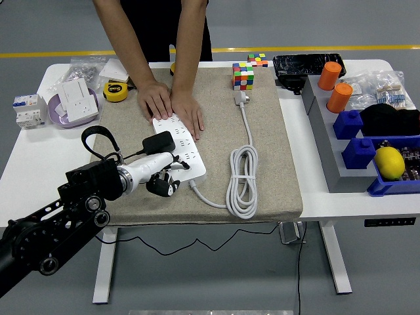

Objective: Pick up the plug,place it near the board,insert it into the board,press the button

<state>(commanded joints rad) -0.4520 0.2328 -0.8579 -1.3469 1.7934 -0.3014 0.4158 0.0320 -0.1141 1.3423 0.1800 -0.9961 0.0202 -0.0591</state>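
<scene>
The white power strip lies on the beige mat. A black plug stands on the strip's left side, seated in a socket. My left hand is just in front of the plug, at the strip's near end. Its fingers are curled and hold nothing, and one finger lies over the strip's near corner. A person's two hands press flat on the strip's far end. The right arm is out of view.
The strip's white cable lies coiled on the mat to the right, its end near a colour cube. A yellow tape measure and white sockets sit at the back left. Blue bins, orange cylinders and a lemon fill the right side.
</scene>
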